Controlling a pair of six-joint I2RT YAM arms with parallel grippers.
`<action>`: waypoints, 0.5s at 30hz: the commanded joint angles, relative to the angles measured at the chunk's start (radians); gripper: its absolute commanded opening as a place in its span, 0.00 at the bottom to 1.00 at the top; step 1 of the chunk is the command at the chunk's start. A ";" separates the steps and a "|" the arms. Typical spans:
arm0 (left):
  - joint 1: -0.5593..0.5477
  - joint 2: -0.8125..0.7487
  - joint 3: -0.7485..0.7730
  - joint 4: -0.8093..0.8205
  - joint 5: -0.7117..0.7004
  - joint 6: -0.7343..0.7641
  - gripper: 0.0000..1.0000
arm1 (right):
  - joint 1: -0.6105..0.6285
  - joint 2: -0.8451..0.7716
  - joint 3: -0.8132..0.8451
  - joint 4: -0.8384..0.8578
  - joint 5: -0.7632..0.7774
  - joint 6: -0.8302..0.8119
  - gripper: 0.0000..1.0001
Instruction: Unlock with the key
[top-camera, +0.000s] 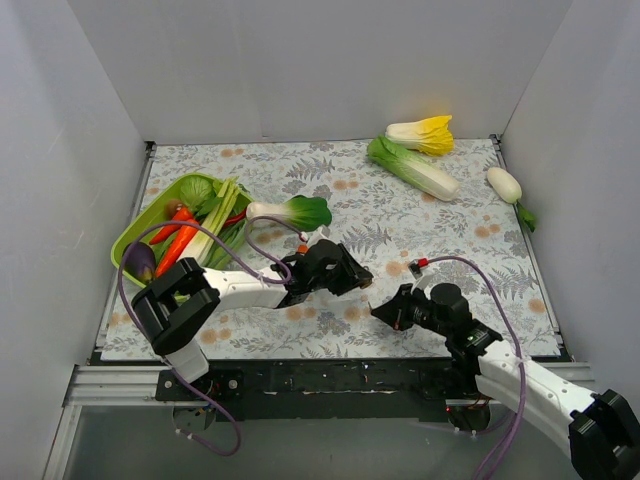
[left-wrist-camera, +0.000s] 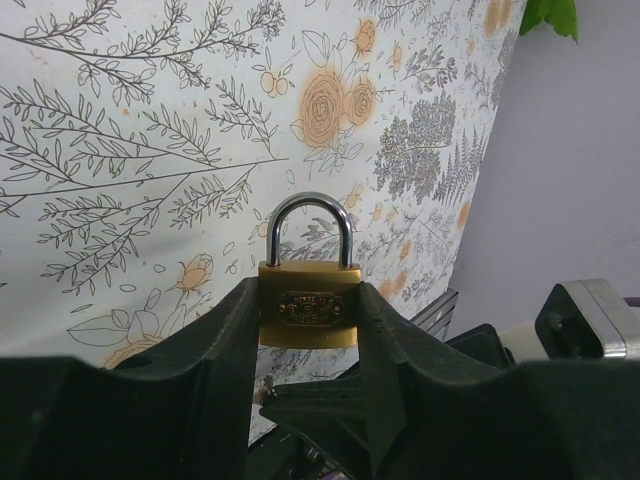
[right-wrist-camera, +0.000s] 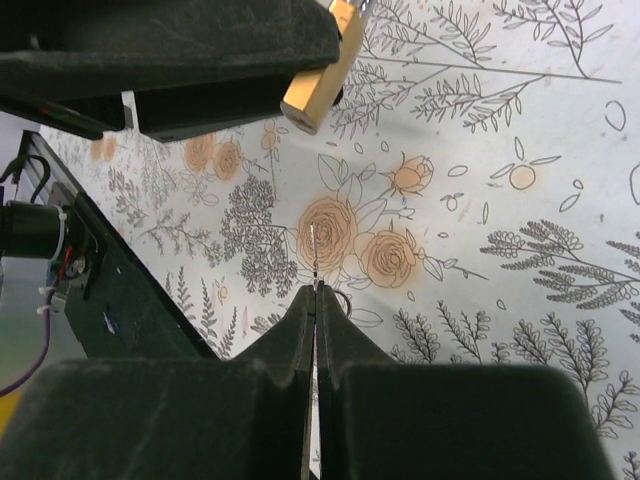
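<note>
My left gripper (left-wrist-camera: 308, 310) is shut on a small brass padlock (left-wrist-camera: 308, 300) with a steel shackle, closed, held above the flowered tablecloth. In the top view the left gripper (top-camera: 352, 272) is at the table's middle front. My right gripper (right-wrist-camera: 315, 300) is shut on a thin silver key (right-wrist-camera: 314, 258), seen edge-on, its blade sticking out past the fingertips with a key ring beside it. The padlock also shows in the right wrist view (right-wrist-camera: 320, 70), above and ahead of the key tip, with a gap between them. In the top view the right gripper (top-camera: 382, 310) is just right of the left one.
A green tray (top-camera: 138, 236) of carrots, eggplant and greens sits at the left. A bok choy (top-camera: 292, 211) lies behind the left gripper. A napa cabbage (top-camera: 412, 167), a yellow-leafed cabbage (top-camera: 424, 133) and a white radish (top-camera: 506, 186) lie at the back right. White walls surround the table.
</note>
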 joint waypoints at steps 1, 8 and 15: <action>0.003 -0.065 -0.021 0.064 -0.016 -0.164 0.00 | 0.020 0.032 0.007 0.166 0.072 0.057 0.01; 0.000 -0.076 -0.024 0.065 -0.030 -0.152 0.00 | 0.022 0.085 0.053 0.165 0.099 0.072 0.01; -0.003 -0.088 -0.032 0.062 -0.042 -0.141 0.00 | 0.020 0.112 0.092 0.165 0.087 0.062 0.01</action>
